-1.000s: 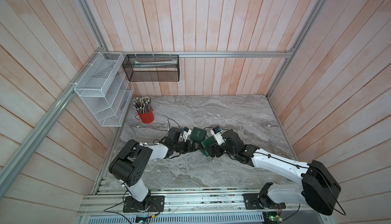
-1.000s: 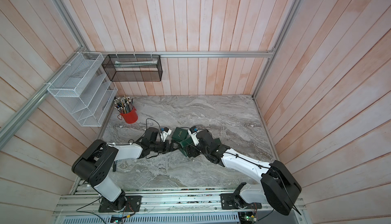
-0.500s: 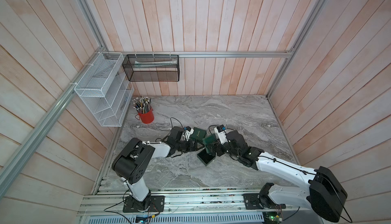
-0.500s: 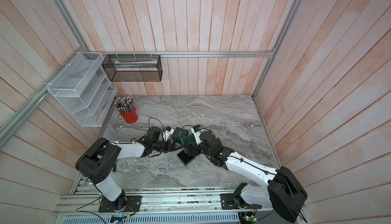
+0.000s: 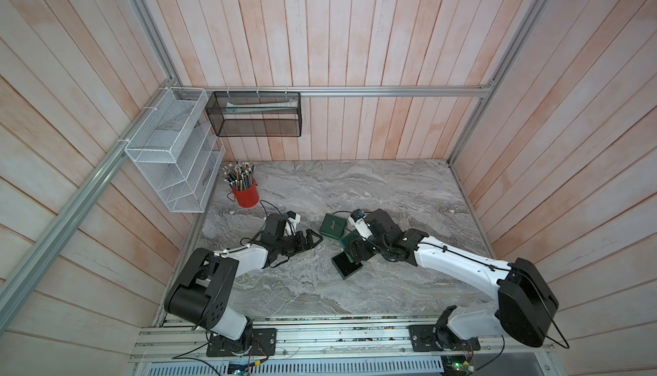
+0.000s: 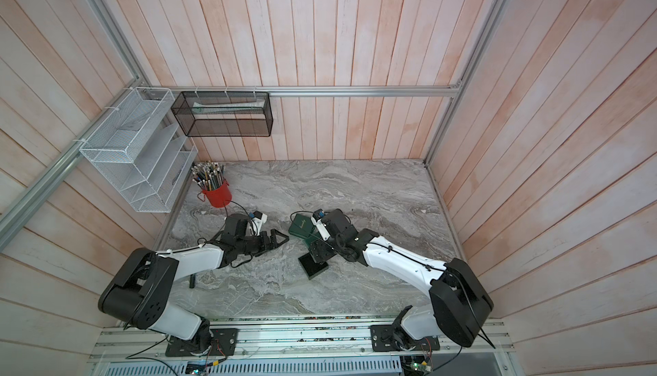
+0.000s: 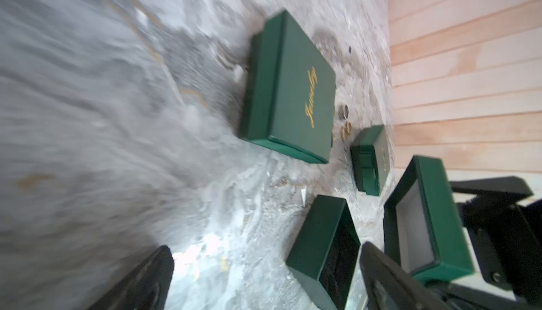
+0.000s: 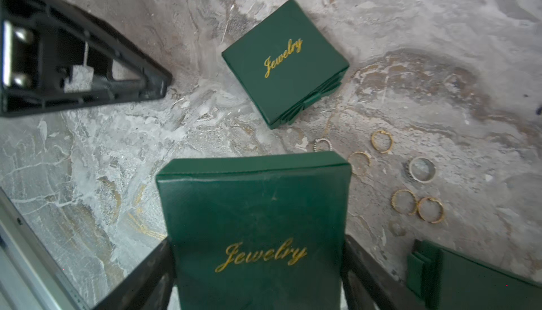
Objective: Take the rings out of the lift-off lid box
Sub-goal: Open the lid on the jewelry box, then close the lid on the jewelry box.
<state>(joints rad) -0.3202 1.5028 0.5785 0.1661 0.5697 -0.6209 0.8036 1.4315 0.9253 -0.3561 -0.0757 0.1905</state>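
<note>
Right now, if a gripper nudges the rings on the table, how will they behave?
The rings lie flat on the smooth table, so they would probably slide rather than roll. Thin hoops, likely light and easily scattered. Lying so low, they may be hard to pinch.

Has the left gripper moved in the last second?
Yes. In a top view the left gripper has drawn back to the left, a little nearer the red pencil cup, and now stands clear of the closed green box.

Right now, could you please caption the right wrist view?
Right pincer grips the green lid; loose rings lie on the marble table.
</note>
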